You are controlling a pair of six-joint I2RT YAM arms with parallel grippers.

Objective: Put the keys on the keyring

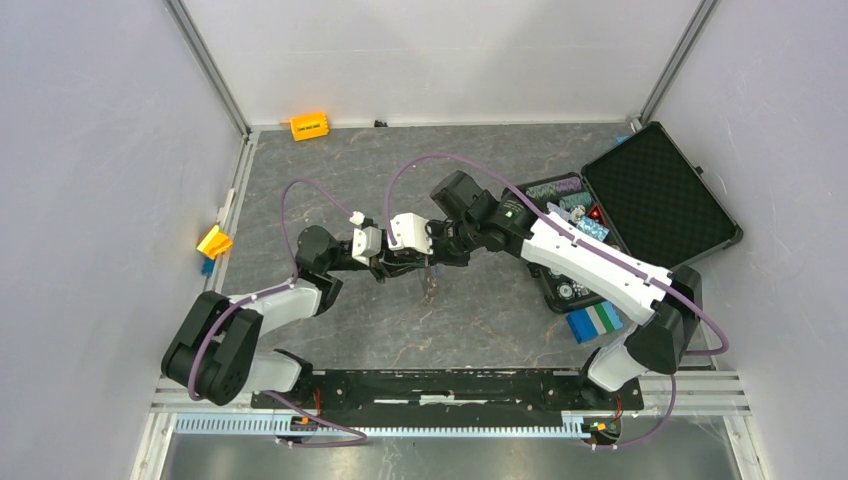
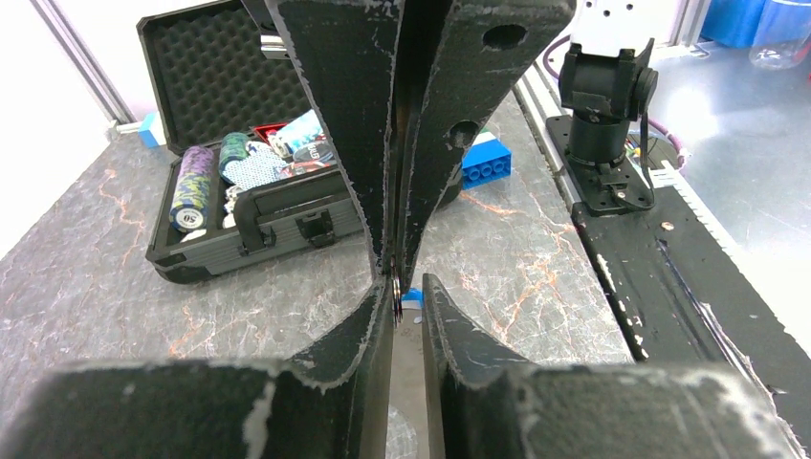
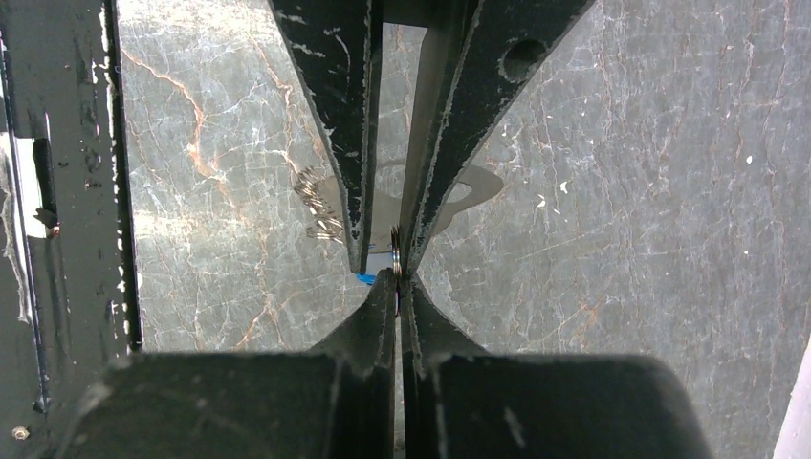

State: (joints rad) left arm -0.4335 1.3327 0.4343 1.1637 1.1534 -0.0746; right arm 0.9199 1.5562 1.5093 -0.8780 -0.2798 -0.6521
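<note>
Keyring (image 3: 395,245), as best I can make it out, is the thin strip of metal seen edge-on at the very tip of my right hand (image 3: 396,279). That hand's fingers are clenched flat on it, with no daylight between them. The view is too tight for me to be sure it is the loop and not a key's blade.

Just beside the strip, at the same fingertips, a blue tag (image 2: 411,298) peeks out, so I judge one of the keys is right at the meeting point.

My left hand (image 2: 409,295) comes in nose to nose with the right. Its fingers stand slightly apart, with the strip lying along the inner face of one, and I cannot tell whether they grip anything. Both hands hang above the marble table (image 3: 622,239), and the open case (image 2: 249,239) sits well off beyond my right hand.

I take the step in hand to be a handover: right hand to left, key and loop not yet visibly joined. The next move calls for the right hand to open and let go, once the left has closed. The left should first close its fingers on the strip, without twisting the metal out of the pinch.
</note>
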